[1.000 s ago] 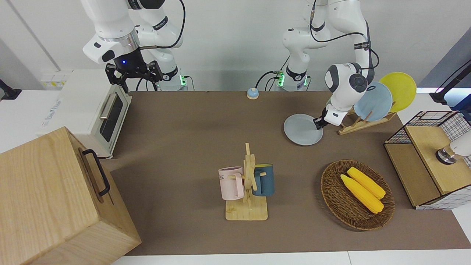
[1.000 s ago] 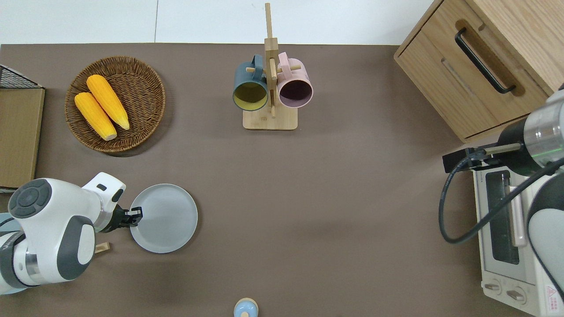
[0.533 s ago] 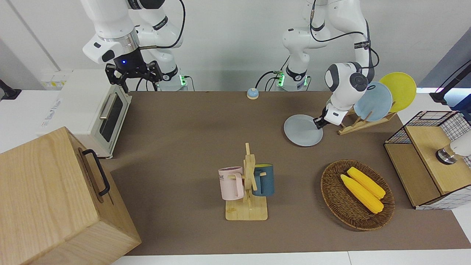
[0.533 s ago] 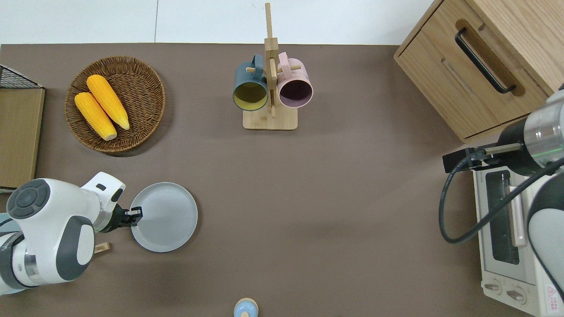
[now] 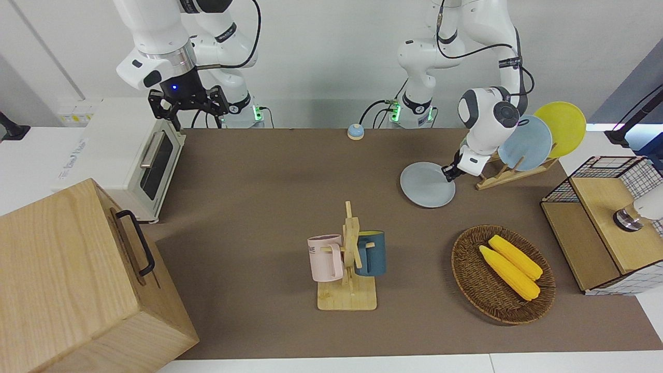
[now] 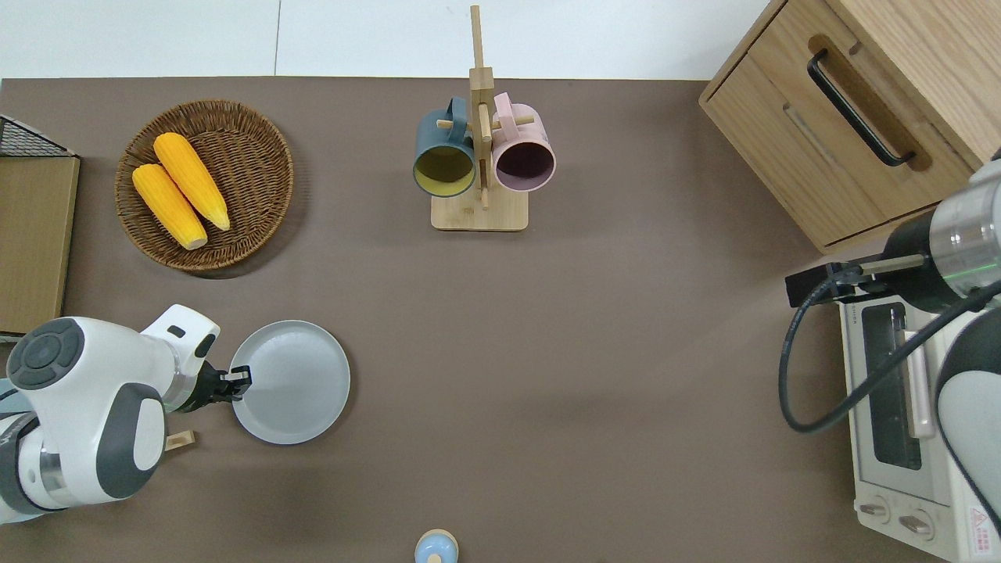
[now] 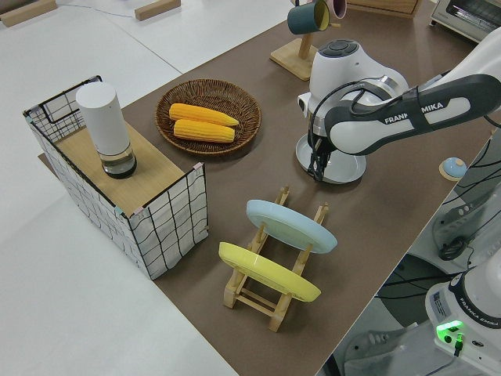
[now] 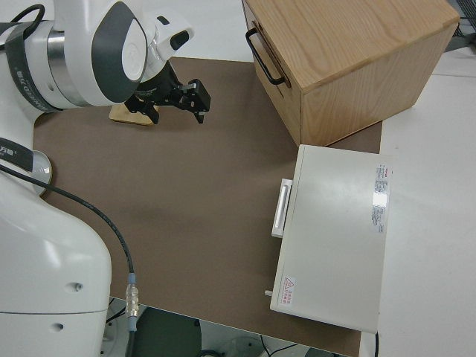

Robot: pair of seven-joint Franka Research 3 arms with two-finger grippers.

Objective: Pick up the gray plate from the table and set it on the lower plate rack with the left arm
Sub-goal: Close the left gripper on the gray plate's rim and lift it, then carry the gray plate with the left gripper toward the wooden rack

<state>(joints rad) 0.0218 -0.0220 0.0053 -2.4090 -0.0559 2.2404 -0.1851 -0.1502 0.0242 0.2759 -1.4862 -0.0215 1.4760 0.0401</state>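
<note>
Near the table's left-arm end, the left gripper (image 6: 237, 382) pinches the gray plate (image 6: 291, 382) by its rim alone; that thin hold might slip during lifting

Seen straight down: brown bench (image 6: 594, 375). At about eight o'clock, gray plate (image 6: 291, 382) flat, left tool (image 6: 237, 382) pinching its nine o'clock rim. At ten o'clock, wicker basket (image 6: 258, 141) with two corn cobs (image 6: 180, 190). At twelve, mug stand (image 6: 478, 213) with blue mug (image 6: 444, 156) and pink mug (image 6: 525, 152). At one to two, wooden cabinet (image 6: 782, 141). At four, toaster oven (image 6: 899, 438). Right arm parked.
</note>
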